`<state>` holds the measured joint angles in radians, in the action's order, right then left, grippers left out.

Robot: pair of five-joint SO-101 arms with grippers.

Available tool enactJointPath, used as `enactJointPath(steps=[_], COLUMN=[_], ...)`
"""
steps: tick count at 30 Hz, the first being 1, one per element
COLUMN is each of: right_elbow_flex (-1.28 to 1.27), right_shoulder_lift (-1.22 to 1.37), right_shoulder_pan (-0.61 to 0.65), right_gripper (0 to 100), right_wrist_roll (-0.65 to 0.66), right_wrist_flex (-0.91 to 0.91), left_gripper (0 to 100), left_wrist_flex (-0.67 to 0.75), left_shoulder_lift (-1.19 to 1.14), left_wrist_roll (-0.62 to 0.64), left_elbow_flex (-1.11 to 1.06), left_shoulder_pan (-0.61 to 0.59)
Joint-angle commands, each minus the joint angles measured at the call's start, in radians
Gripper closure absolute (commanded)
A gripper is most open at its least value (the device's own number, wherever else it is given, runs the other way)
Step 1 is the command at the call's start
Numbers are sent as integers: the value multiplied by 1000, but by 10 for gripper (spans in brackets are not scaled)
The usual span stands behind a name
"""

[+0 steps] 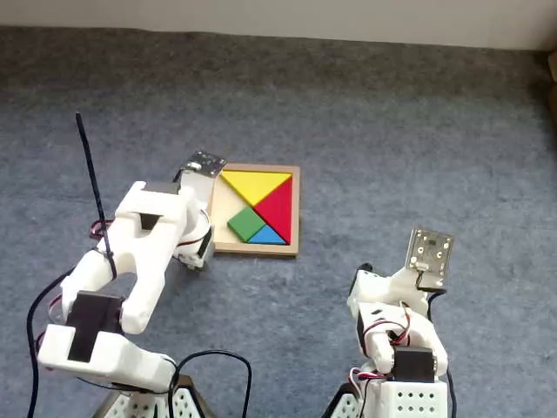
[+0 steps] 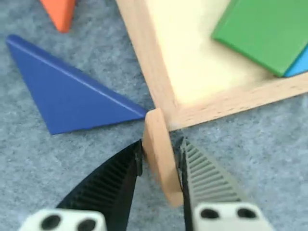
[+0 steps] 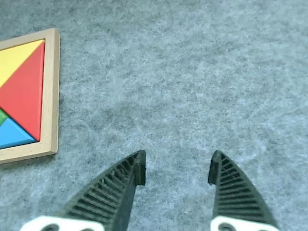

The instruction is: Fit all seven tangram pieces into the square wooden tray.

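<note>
The square wooden tray (image 1: 296, 209) holds a yellow triangle (image 1: 252, 185), a red triangle (image 1: 278, 207), a green square (image 1: 246, 224) and a light blue triangle (image 1: 269, 235); its left part is bare. My left gripper (image 2: 160, 147) is closing on a pale wood-coloured piece (image 2: 166, 178), on edge just outside the tray's corner (image 2: 161, 103). On the carpet beside it lie a dark blue triangle (image 2: 67, 91) and an orange piece (image 2: 60, 12). My right gripper (image 3: 175, 168) hangs open over bare carpet, away from the tray's rim (image 3: 50, 91).
Grey carpet covers the whole table. The left arm (image 1: 148, 244) lies over the ground left of the tray and hides the loose pieces there. The right arm (image 1: 396, 335) sits at the front right, with open carpet around it.
</note>
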<state>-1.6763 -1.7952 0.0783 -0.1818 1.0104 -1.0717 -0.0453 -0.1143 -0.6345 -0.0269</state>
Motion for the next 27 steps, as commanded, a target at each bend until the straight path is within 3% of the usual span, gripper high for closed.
enactJointPath(steps=[1, 5, 11, 21, 27], right_elbow_flex=[-128, -128, -128, -128, -128], right_shoulder_lift=[7, 7, 7, 7, 7], right_shoulder_pan=[-12, -12, -12, -12, -12], right_gripper=[782, 782, 782, 782, 782], right_wrist_roll=[-9, -9, -9, -9, -9], right_wrist_flex=[5, 5, 5, 5, 5], left_gripper=[881, 889, 995, 995, 995], left_wrist_flex=[-9, -6, -9, -55, -54], left_shoulder_lift=[-5, -5, 2, 351, 337], left_wrist_roll=[8, 8, 0, 6, 6], left_elbow_flex=[30, 30, 38, 18, 74], left_shoulder_pan=[2, 4, -1, 39, 140])
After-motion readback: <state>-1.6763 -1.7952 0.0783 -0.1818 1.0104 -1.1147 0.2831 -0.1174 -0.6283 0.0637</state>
